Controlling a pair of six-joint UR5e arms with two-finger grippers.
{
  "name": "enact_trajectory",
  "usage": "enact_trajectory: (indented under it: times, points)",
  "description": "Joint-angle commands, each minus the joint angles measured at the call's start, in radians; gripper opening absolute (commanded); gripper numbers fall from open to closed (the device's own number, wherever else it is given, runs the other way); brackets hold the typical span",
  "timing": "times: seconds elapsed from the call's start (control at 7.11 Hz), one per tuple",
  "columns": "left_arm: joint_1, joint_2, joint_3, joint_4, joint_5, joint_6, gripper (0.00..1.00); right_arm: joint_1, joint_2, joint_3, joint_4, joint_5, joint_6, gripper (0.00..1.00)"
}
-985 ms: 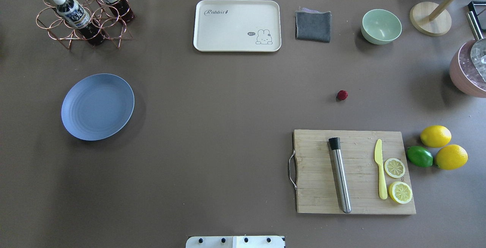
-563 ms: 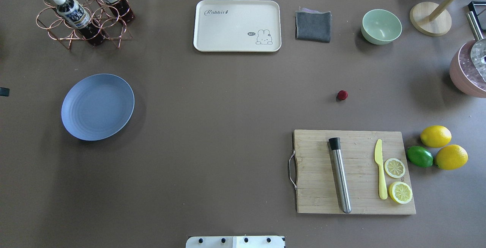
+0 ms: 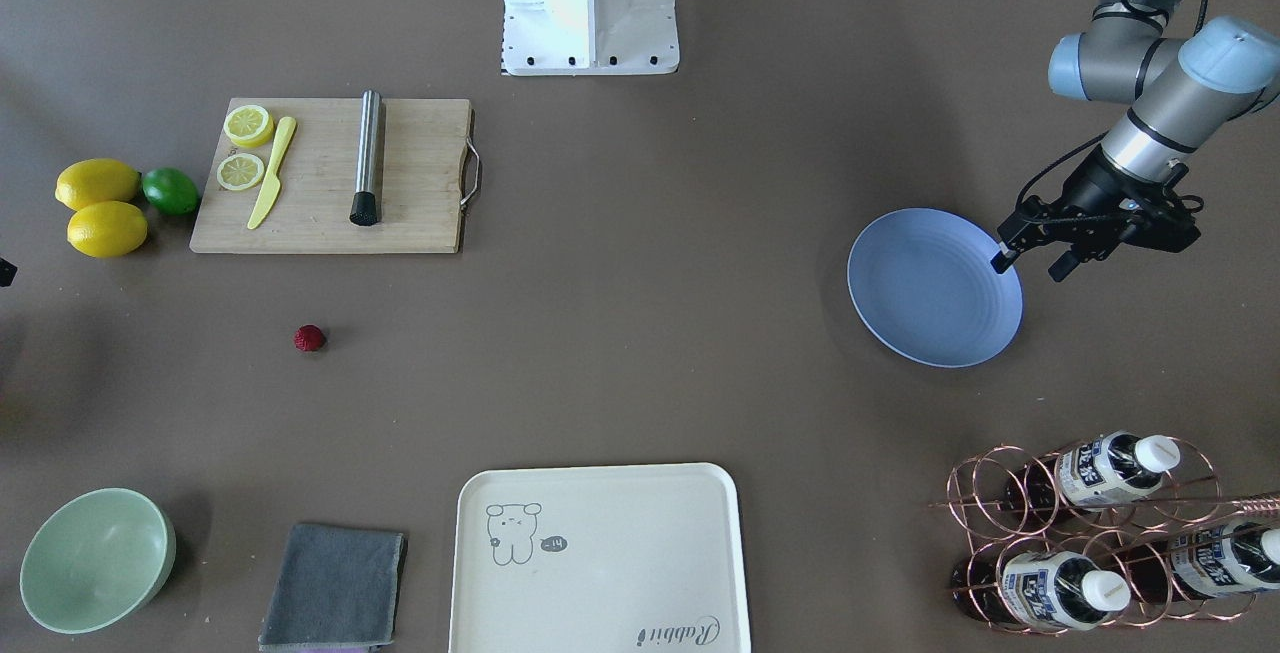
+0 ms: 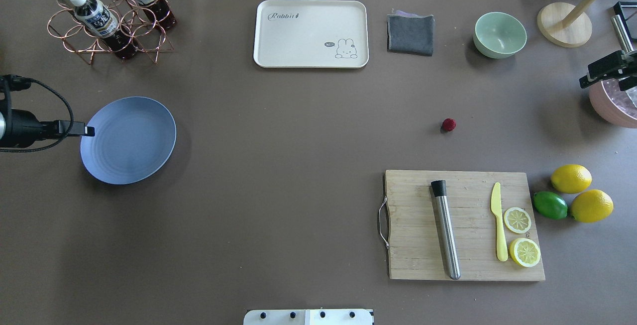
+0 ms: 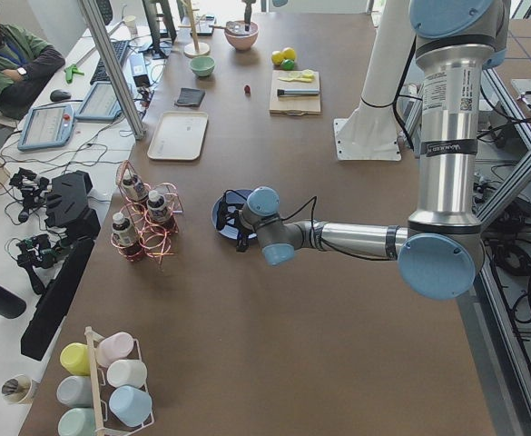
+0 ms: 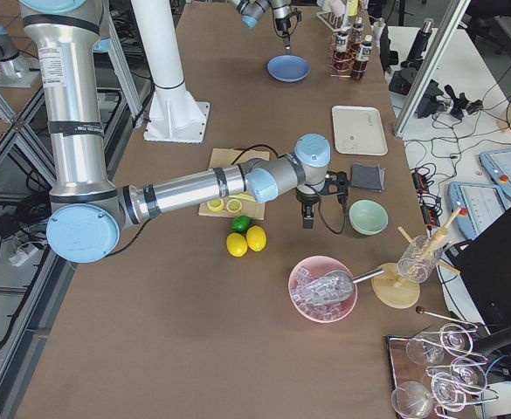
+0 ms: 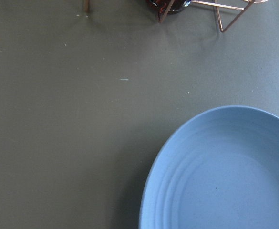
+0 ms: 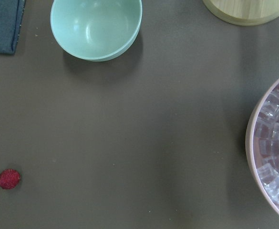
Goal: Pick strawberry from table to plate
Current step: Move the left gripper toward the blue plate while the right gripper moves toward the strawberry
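Observation:
The strawberry [image 4: 448, 125], small and dark red, lies on the bare table [image 4: 298, 165] beyond the cutting board; it also shows as the strawberry [image 3: 309, 338] and at the lower left of the right wrist view, the strawberry [image 8: 8, 179]. The light-blue plate [image 4: 128, 140] is empty on the left side. My left gripper [image 3: 1030, 265] hovers open at the rim of the plate [image 3: 935, 288], holding nothing. My right gripper [image 4: 604, 73] is at the far right edge above a pink bowl, well away from the berry; its jaws are cropped.
A wooden cutting board [image 4: 413, 225] carries a steel muddler, a yellow knife and lemon slices. Two lemons and a lime [image 4: 550, 205] lie to its right. A pink ice bowl [image 4: 614, 103], green bowl [image 4: 499, 35], grey cloth [image 4: 410, 34], cream tray [image 4: 311, 34] and bottle rack [image 4: 107, 16] line the far side.
Both arms have come into the overhead view: the left gripper moved in from the left edge to the plate's rim, the right appeared at the right edge. The strawberry has not moved.

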Motion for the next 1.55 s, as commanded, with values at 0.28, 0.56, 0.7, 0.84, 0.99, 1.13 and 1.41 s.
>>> enact_trajectory:
  times: [0.28,0.56,0.7,0.84,0.99,1.13,1.41]
  points:
    - [0.010,-0.045,0.102,-0.063,0.010,-0.005,0.82,-0.023,0.000,0.000,0.014,-0.006,0.039,1.00]
    - [0.010,-0.044,0.095,-0.065,0.004,-0.002,0.00,-0.023,0.000,0.000,0.014,-0.006,0.047,1.00]
    - [0.010,-0.045,0.092,-0.057,0.002,-0.002,0.00,-0.023,0.000,0.000,0.014,-0.006,0.056,1.00]
    - [0.012,-0.047,0.089,-0.056,0.001,-0.002,0.00,-0.023,0.000,0.000,0.014,-0.006,0.056,1.00]
    - [0.012,-0.047,0.087,-0.052,-0.005,-0.006,0.00,-0.023,0.002,0.000,0.014,-0.006,0.056,1.00]
    - [0.012,-0.056,0.076,-0.046,-0.065,-0.008,0.00,-0.023,0.000,0.000,0.014,-0.008,0.056,1.00]
    - [-0.078,-0.090,0.052,-0.022,-0.239,-0.016,0.00,-0.023,-0.003,0.003,0.014,-0.006,0.058,1.00]
